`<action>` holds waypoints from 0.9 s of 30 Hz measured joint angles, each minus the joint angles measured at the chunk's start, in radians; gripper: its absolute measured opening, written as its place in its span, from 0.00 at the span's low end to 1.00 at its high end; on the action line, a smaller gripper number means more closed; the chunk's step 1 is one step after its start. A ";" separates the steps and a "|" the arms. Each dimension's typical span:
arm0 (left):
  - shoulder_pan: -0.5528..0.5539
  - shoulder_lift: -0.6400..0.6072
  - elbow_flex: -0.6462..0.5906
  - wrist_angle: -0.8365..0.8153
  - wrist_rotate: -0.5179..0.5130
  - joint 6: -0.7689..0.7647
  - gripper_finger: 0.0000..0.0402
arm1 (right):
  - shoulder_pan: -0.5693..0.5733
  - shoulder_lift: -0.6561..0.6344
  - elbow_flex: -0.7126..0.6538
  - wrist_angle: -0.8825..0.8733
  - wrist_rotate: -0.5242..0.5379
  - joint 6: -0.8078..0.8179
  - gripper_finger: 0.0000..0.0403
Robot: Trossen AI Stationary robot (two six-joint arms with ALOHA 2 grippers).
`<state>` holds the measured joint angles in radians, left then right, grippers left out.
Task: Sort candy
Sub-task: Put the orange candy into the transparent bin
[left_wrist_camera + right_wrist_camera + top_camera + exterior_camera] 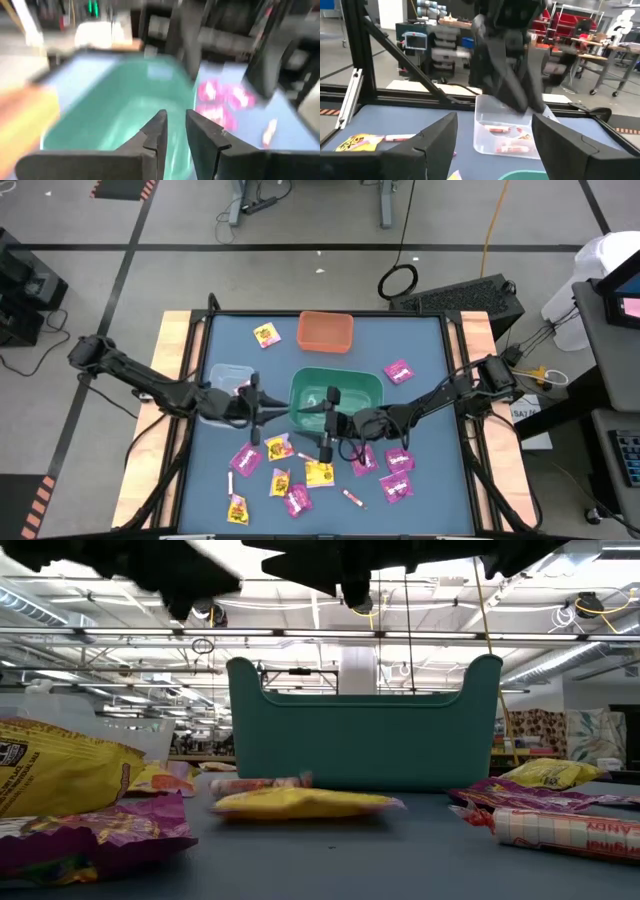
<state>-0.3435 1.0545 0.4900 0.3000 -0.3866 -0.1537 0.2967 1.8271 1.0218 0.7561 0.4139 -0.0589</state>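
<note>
Legible text is showing in one place only: in the low view, a pink-white candy stick (568, 830) is lying at the near right of the table, its wrapper carrying upside-down red letters that appear to read "ANDY". Print on the yellow packet (50, 772) at near left is showing but not reading clearly.

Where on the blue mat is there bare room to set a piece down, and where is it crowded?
Bare blue mat runs between the orange bin and the lone magenta packet, and right of that packet. The near strip below the green bin is crowded with yellow and magenta packets, both grippers hovering at the bin's left side.
</note>
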 joint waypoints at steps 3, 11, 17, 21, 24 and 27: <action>-0.008 -0.009 0.000 -0.171 0.021 -0.134 0.18 | 0.011 -0.015 0.000 -0.073 -0.001 0.032 0.61; -0.121 0.037 0.000 -0.167 0.050 -0.203 0.18 | 0.140 -0.089 0.000 -0.358 -0.028 0.201 0.61; -0.156 0.093 0.000 -0.130 0.050 -0.207 0.18 | 0.251 -0.062 -0.002 -0.409 -0.052 0.274 0.61; -0.164 0.152 0.000 -0.090 0.050 -0.208 0.18 | 0.254 -0.058 0.014 -0.406 -0.026 0.272 0.61; -0.165 0.209 0.000 -0.045 0.050 -0.207 0.18 | 0.247 -0.032 0.047 -0.410 -0.017 0.289 0.61; -0.164 0.259 0.001 -0.003 0.050 -0.200 0.18 | 0.240 0.029 0.097 -0.485 -0.021 0.303 0.61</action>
<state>-0.5079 1.3137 0.4905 0.2967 -0.3371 -0.3534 0.5370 1.8556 1.1186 0.2708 0.3933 0.2441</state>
